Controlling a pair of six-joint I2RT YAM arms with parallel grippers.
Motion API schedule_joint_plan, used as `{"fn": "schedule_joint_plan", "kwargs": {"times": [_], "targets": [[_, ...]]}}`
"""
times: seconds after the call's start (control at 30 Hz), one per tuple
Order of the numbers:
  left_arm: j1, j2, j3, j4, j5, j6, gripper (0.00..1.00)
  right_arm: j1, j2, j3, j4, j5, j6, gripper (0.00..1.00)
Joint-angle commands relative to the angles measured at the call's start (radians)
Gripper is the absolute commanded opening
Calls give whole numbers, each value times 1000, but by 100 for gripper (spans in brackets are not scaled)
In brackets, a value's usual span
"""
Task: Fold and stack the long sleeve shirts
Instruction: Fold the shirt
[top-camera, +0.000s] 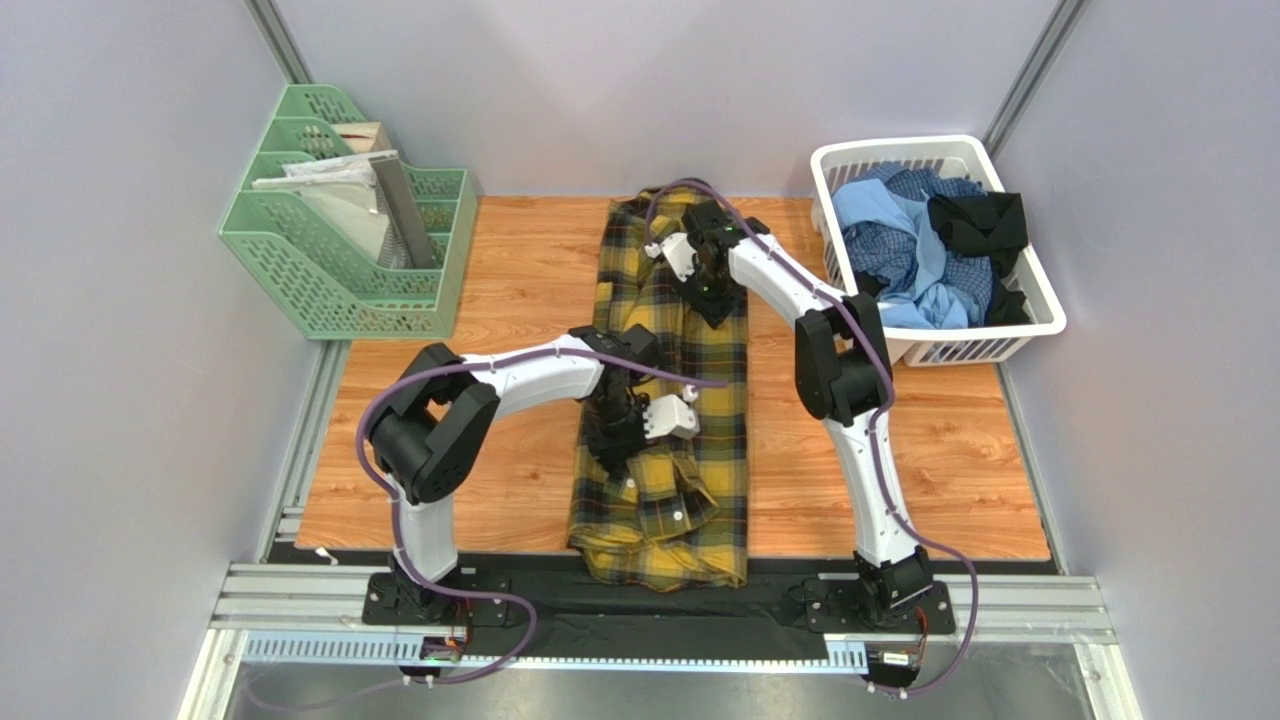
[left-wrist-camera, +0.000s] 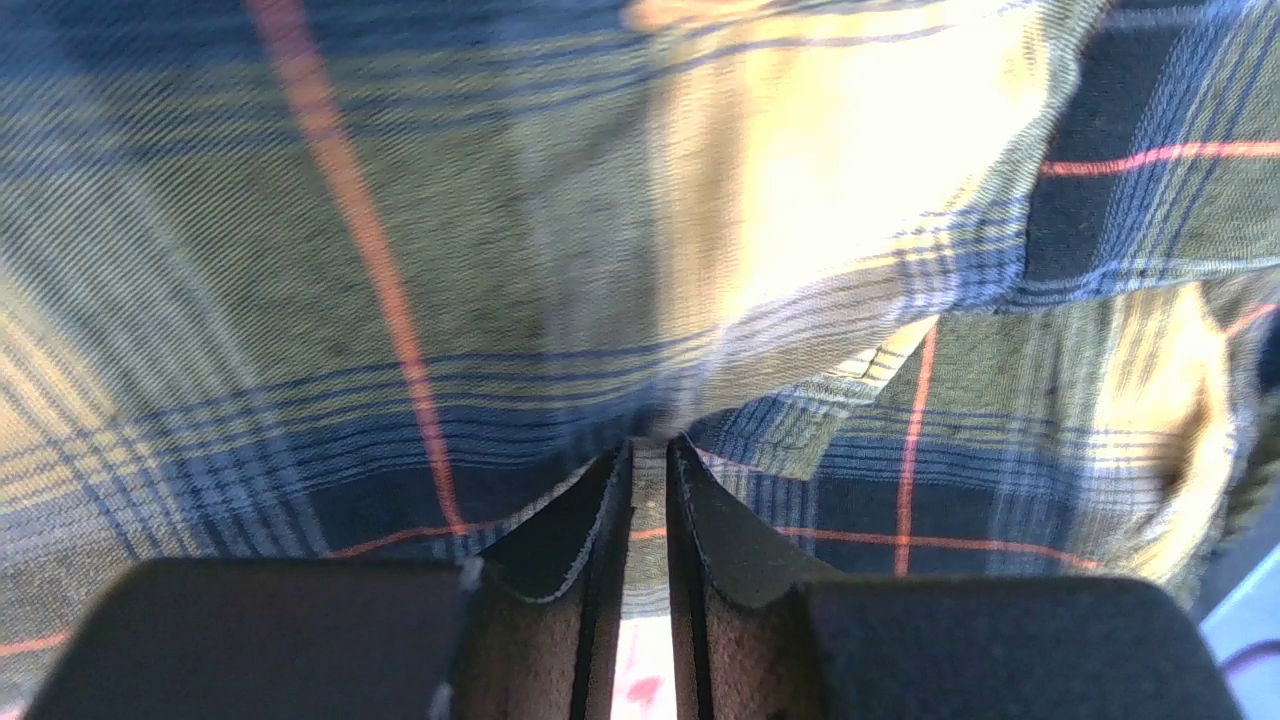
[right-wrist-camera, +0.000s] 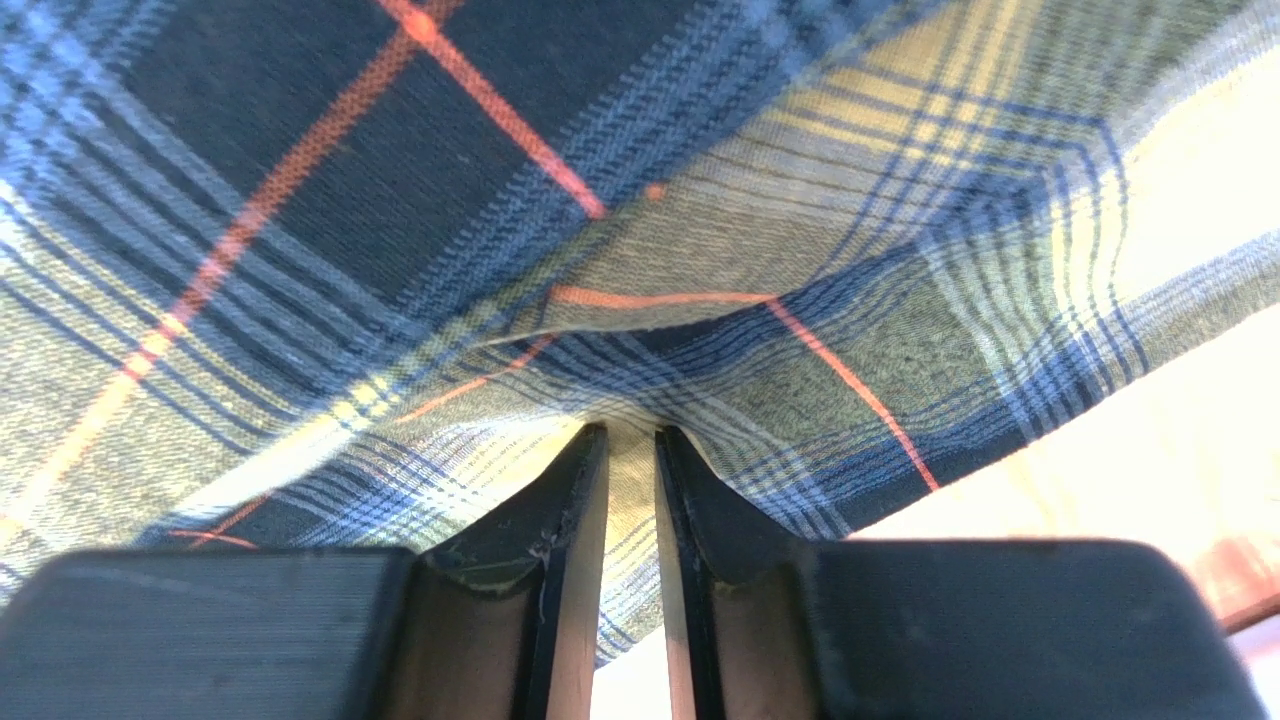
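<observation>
Since the plaid flannel shirt (top-camera: 718, 435) already lies as a long narrow strip down the middle of the table (top-camera: 496, 270), reaching from near the far edge to the near edge and drooping a little over it, the side folds look done. The step in hand seems to be taking hold for the next fold of this same shirt. I cannot tell which end is the collar.

The right claw (top-camera: 703, 285) sits on the far third of the strip. In its wrist view its fingers (right-wrist-camera: 564, 510) stand almost pressed together, with creases of plaid running into their tips, so it is pinching a fold of the shirt. The left claw (top-camera: 649, 423) is down on the near half, a little left of the strip's centre line. Its fingers (left-wrist-camera: 579, 540) are likewise nearly together, with a folded edge of cloth drawn in at the tips.

The next move probably calls for both arms to lift together and carry their pinches the same way at the same pace, so that the layers beneath do not slide apart or drag a tucked sleeve back out.

No folded pile is to be seen. More shirts (top-camera: 887, 225), light blue, checked and black, lie jumbled in the white laundry basket (top-camera: 1052, 308) at the far right corner, so most of the task is left.
</observation>
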Motion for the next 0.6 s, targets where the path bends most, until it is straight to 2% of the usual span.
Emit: {"fn": "schedule_joint_plan", "kwargs": {"times": [0.0,0.2,0.23,0.27,0.43,0.53,0.57], "targets": [[92,73,3,-17,-74,42,22,-35,100,18,94,81,8,24],[106,38,43,-40,-78,41,29,-37,117,111,101,81,22,30],[106,18,54,-47,-57,32,32,-37,90,119,94,75,22,32],[106,-10,60,-64,-40,27,34,-38,67,120,87,62,24,40],[108,-281,77,-110,70,15,48,-40,-140,87,46,-24,-4,60],[162,-449,83,-165,153,33,57,-43,-307,23,8,-60,-28,64],[179,-488,84,-176,182,42,65,-43,-356,9,-4,-68,-28,65]]}}
